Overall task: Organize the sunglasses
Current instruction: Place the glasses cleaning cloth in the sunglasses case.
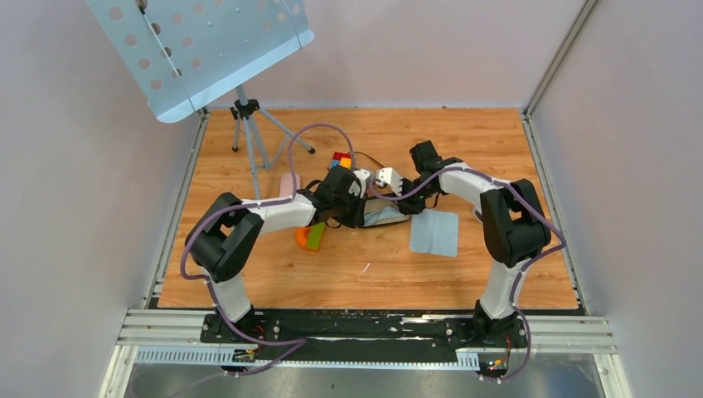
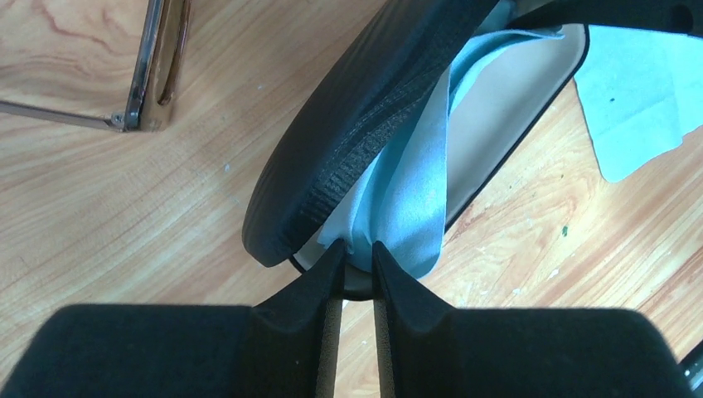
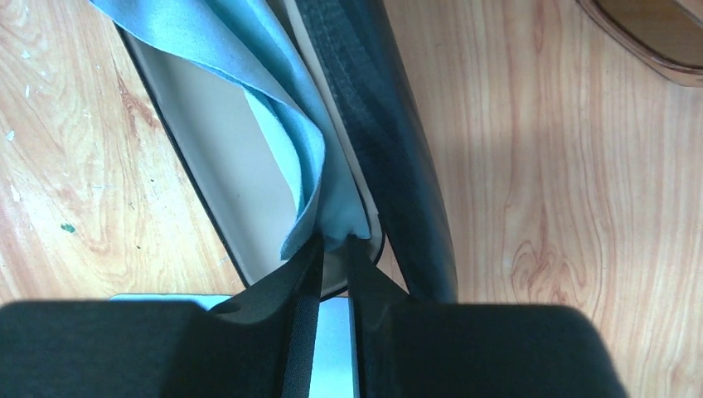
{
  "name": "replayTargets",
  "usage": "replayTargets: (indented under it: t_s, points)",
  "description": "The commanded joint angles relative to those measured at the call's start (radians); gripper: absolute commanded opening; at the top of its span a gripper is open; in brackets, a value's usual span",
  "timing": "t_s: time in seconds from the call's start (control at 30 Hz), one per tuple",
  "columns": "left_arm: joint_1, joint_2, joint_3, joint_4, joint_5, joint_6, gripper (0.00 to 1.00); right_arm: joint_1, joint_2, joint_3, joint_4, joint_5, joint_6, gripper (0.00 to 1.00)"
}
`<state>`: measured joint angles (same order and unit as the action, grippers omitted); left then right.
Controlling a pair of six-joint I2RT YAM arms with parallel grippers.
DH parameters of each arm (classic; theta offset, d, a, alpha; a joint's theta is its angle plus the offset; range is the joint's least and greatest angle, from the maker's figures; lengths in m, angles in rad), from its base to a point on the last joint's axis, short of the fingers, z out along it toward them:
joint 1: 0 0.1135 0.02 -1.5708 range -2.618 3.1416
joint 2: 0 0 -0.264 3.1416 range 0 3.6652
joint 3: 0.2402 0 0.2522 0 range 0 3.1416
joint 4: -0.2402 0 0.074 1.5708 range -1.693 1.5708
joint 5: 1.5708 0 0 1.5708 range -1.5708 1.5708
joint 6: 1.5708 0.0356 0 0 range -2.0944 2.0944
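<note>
Where the two arms meet at the centre of the overhead view, a black oblong glasses case (image 2: 365,108) with a textured lid and cream lining lies open on the wooden table (image 1: 464,141). A light blue cleaning cloth (image 2: 406,199) is draped inside it. The left gripper (image 2: 358,259) sits at one end of the case, its jaws a narrow gap apart, with the cloth's folded tip right at the fingertips. Whether they pinch the fabric I cannot tell. The right gripper (image 3: 334,245) is at the case's other end, its jaws likewise a slit apart, and the cloth's curled edge runs down to its tips; a grip there cannot be told either. The sunglasses (image 2: 151,70), a thin dark-brown frame with brownish lenses and a slim temple arm, lie on bare wood in the upper left of the left wrist view, apart from the case. A second pale blue cloth (image 1: 434,233) lies flat right of centre in the overhead view. A pink oblong case (image 1: 288,184) and an orange and green toy (image 1: 310,238) lie left of centre.
</note>
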<state>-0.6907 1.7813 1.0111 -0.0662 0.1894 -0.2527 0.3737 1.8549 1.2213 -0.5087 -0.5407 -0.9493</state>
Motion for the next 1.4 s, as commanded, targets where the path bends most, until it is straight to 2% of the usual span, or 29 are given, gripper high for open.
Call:
replayTargets:
  t_s: [0.0,0.3,0.63,0.87,1.0,1.13,1.37]
  points:
    - [-0.010,-0.043,-0.042,0.050,-0.010,0.026,0.22,0.011,-0.050,-0.044,0.057,-0.021,-0.003,0.21]
    - [-0.010,-0.116,-0.089,0.132,-0.039,0.051,0.28,0.011,-0.220,-0.196,0.141,-0.083,-0.058,0.27]
    - [-0.031,-0.122,-0.112,0.130,-0.025,0.062,0.34,0.011,-0.211,-0.220,0.153,-0.098,-0.048,0.29]
    - [-0.053,-0.137,-0.129,0.143,-0.004,0.112,0.34,0.012,-0.230,-0.249,0.154,-0.102,-0.052,0.29]
    - [-0.085,-0.132,-0.140,0.134,0.002,0.141,0.34,0.026,-0.295,-0.335,0.221,-0.082,-0.045,0.29]
    - [-0.131,-0.122,-0.145,0.119,-0.021,0.163,0.34,0.050,-0.369,-0.423,0.280,-0.041,-0.048,0.29]
    - [-0.168,-0.158,-0.195,0.149,-0.070,0.165,0.34,0.051,-0.393,-0.448,0.291,-0.028,-0.031,0.29]
